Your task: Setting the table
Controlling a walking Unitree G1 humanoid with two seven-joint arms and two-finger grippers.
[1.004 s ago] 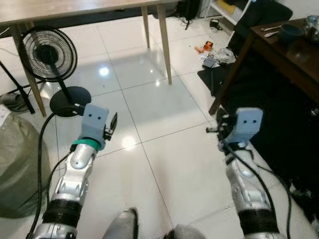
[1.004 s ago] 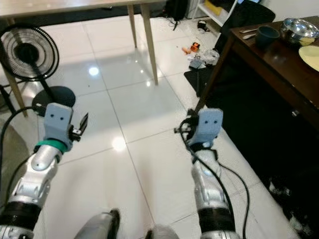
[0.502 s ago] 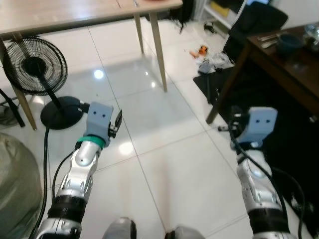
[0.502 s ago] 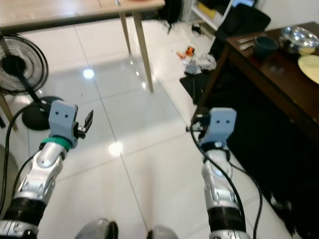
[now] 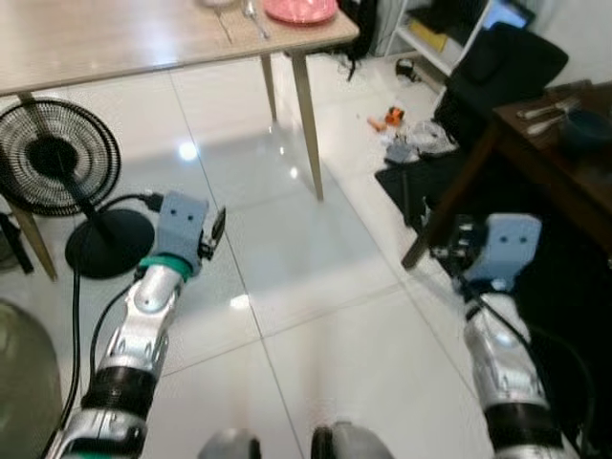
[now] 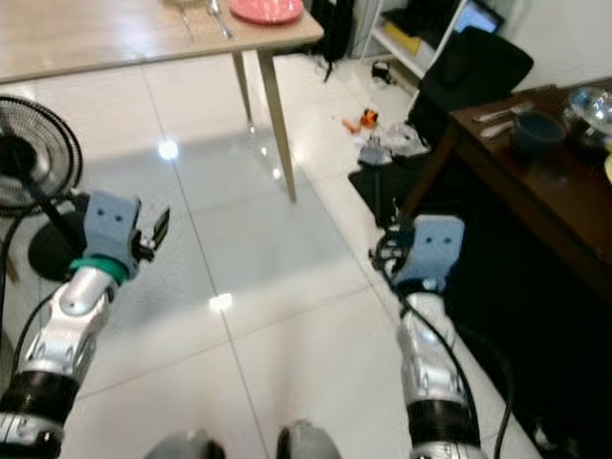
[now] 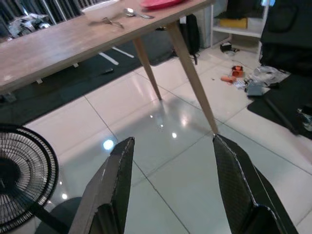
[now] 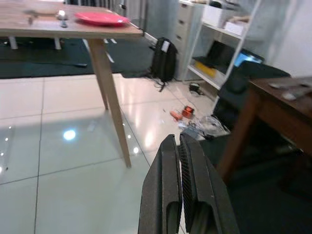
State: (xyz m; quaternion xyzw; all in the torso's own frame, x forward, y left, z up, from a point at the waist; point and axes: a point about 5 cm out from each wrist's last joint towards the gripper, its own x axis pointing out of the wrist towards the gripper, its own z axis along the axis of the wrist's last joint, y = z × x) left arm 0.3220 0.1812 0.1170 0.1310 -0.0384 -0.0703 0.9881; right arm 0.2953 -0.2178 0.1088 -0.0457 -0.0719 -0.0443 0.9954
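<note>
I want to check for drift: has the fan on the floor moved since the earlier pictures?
Cannot tell for certain, but likely no. The fan stands beside the same leg of the wooden table; the whole picture has shifted, so the camera moved.

Both arms raised forward; left pincer (image 7: pixel 170 180) fingers spread wide, right pincer (image 8: pixel 181 161) fingers pressed together, empty.

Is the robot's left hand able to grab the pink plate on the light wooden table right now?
Probably not yet. The left hand is open but is held out level above table height, well short of the wooden table. The pink plate sits on its near right corner. Nothing blocks the way; the robot needs to get closer first.
</note>
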